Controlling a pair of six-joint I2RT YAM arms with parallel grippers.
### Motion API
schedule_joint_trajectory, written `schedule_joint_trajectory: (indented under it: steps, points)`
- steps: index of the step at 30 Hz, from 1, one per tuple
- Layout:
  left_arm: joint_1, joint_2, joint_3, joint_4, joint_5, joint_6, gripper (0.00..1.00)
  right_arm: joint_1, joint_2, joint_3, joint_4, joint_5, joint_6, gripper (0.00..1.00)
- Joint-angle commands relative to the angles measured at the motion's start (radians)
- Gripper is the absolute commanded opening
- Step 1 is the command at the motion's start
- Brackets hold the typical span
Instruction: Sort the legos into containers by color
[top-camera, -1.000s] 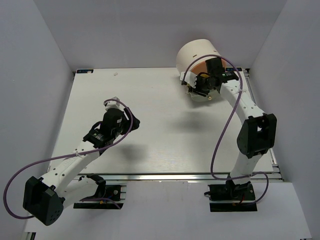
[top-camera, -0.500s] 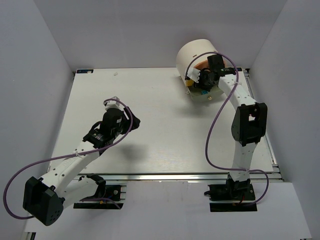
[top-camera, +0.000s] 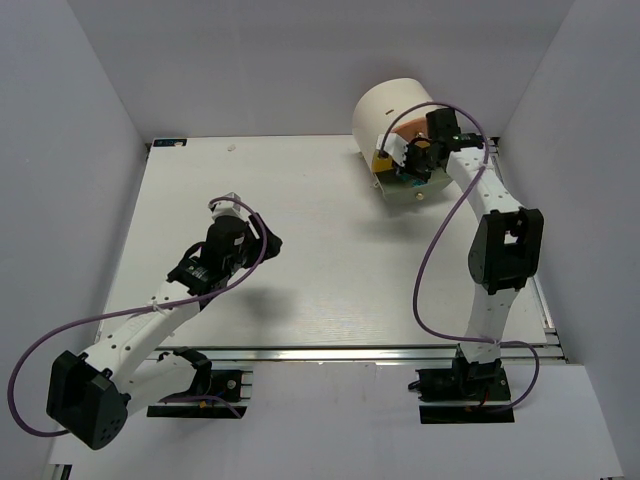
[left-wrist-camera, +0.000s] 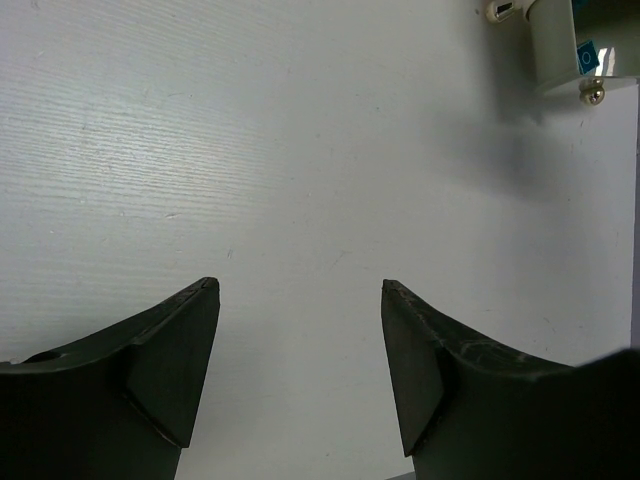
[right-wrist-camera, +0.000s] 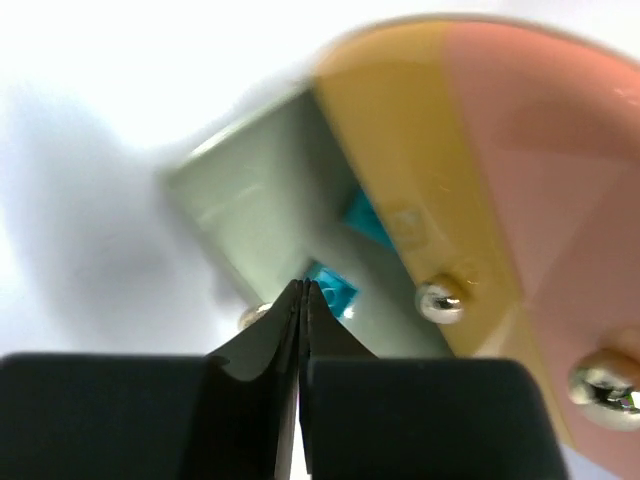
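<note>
A white, finely grooved counter (top-camera: 330, 220) is seen boxed in by plain grey walls (top-camera: 90, 100), with a metal rail (top-camera: 330, 352) along its near edge. Purple cables (top-camera: 438, 270) are looped beside both arms.

At the far right corner, a cream-white rounded cabinet (top-camera: 390, 100) is set on the counter, and the right arm is bent over its front. The right end effector (right-wrist-camera: 303, 288) is shown with its fingers pressed together at the mouth of a pulled-out pale drawer (right-wrist-camera: 250, 210). Two cyan-blue legos (right-wrist-camera: 332, 288) are seen inside that drawer, one just past the fingertips and the other deeper in. Whether the nearer one is touched cannot be told. A yellow drawer front (right-wrist-camera: 400, 170) and an orange-pink drawer front (right-wrist-camera: 540, 150) are stacked just above, each fitted with a shiny metal knob (right-wrist-camera: 440, 300).

Well apart, over the bare left-centre of the counter, the left end effector (left-wrist-camera: 300, 290) is held with its dark fingers spread and nothing between them. The cabinet base appears at the upper right corner of its wrist view.
</note>
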Motion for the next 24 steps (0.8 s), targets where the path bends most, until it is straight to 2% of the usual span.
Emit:
schedule_joint_trajectory:
  steps: [1, 2, 3, 8, 14, 24]
  points:
    - [0.000, 0.000, 0.007, 0.012, 0.008, 0.002, 0.76, -0.051, -0.072, 0.049, -0.209, -0.224, -0.103, 0.00]
    - [0.000, -0.003, 0.003, 0.015, 0.008, 0.002, 0.76, -0.059, -0.075, 0.040, -0.331, -0.257, -0.233, 0.00]
    - [0.000, -0.003, -0.001, 0.016, 0.010, 0.001, 0.76, -0.075, -0.085, 0.031, -0.373, -0.274, -0.283, 0.00]
    - [0.000, 0.008, -0.005, 0.030, 0.025, -0.001, 0.75, -0.093, -0.060, -0.021, -0.437, -0.202, -0.389, 0.00]
    - [0.000, 0.020, 0.006, 0.030, 0.023, 0.001, 0.76, -0.075, -0.025, -0.070, -0.305, -0.141, -0.352, 0.00]
    - [0.000, 0.009, 0.001, 0.009, 0.011, -0.001, 0.75, 0.002, 0.066, -0.096, 0.071, 0.038, -0.136, 0.00]
